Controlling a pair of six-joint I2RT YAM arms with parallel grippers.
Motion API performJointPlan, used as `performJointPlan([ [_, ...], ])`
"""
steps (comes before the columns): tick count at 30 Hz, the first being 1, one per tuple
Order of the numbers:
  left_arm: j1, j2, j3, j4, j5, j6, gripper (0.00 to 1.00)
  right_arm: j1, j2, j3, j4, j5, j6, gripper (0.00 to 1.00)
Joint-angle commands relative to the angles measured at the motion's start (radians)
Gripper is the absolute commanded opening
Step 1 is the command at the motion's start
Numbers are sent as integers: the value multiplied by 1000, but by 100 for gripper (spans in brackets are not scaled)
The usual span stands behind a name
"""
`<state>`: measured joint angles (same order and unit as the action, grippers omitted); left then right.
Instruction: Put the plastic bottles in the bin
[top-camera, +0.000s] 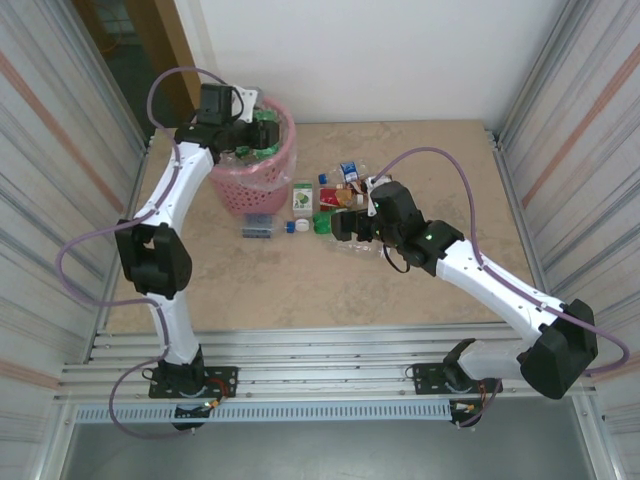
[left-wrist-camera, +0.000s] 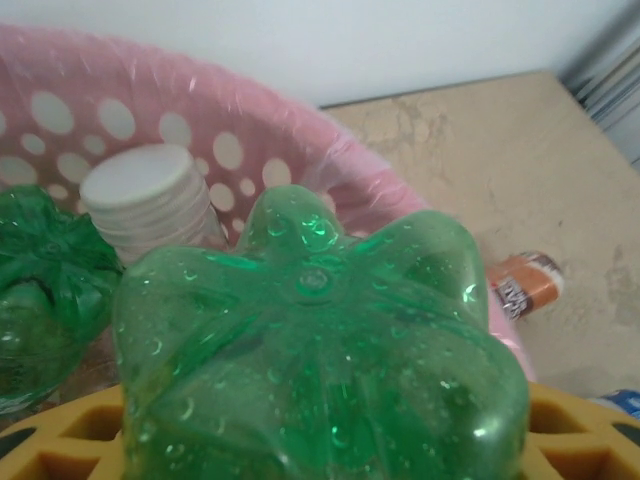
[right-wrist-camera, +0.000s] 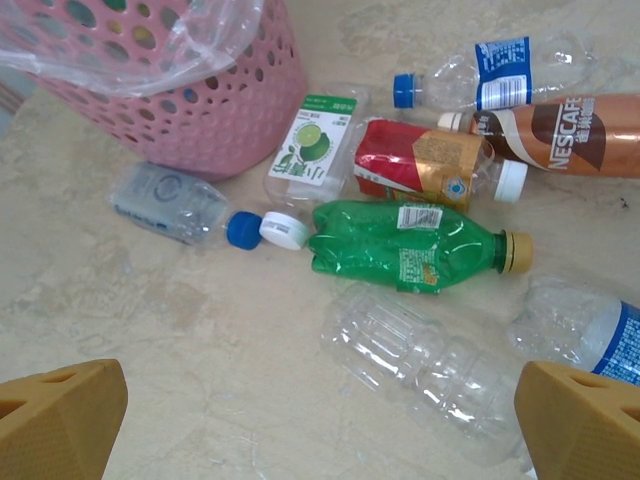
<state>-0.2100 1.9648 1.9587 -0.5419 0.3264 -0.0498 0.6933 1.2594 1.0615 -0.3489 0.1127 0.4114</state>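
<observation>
Green plastic right up against the left wrist lens: a green bottle (left-wrist-camera: 320, 340), base toward the camera, is between the yellow fingers (left-wrist-camera: 60, 435) of the left end effector (left-wrist-camera: 320, 445), which is opening to let it go. It hangs over the bin (left-wrist-camera: 380, 195), the pink lattice basket with its thin liner. Down inside, a second green bottle (left-wrist-camera: 40, 290) and a white-capped bottle (left-wrist-camera: 145, 190) lie against the wall. From the top camera, the left end effector (top-camera: 248, 135) sits over the mouth of the bin (top-camera: 250, 190), at the far left of the bench (top-camera: 300, 290).

Over to the right end effector (right-wrist-camera: 320, 415): jaws wide apart, nothing between them, hovering above the scatter of bottles just right of the bin. Directly below it lies a clear unlabelled bottle (right-wrist-camera: 420, 365). Beyond that, a green bottle with a tan cap (right-wrist-camera: 400, 245) is on its side, its base against the white cap of a lime-label bottle (right-wrist-camera: 315, 150). A flattened clear bottle (right-wrist-camera: 165, 205) rests at the foot of the bin, blue cap touching that white cap. Farther back are a red-and-gold labelled bottle (right-wrist-camera: 420, 165), a brown Nescafé bottle (right-wrist-camera: 570, 135) and a blue-labelled clear bottle (right-wrist-camera: 490, 75). One more blue-labelled bottle (right-wrist-camera: 590, 335) is at the right edge.
</observation>
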Motion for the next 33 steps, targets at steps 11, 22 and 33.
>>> performJointPlan([
  [11,-9,16,132,-81,-25,36,83,-7,-25,-12,-13,24,19,98],
  [22,-10,-170,-7,35,-62,-40,84,-23,-23,-2,-58,66,32,98],
  [33,-26,-588,-452,221,-150,-82,97,-148,121,102,-249,-104,-110,98],
])
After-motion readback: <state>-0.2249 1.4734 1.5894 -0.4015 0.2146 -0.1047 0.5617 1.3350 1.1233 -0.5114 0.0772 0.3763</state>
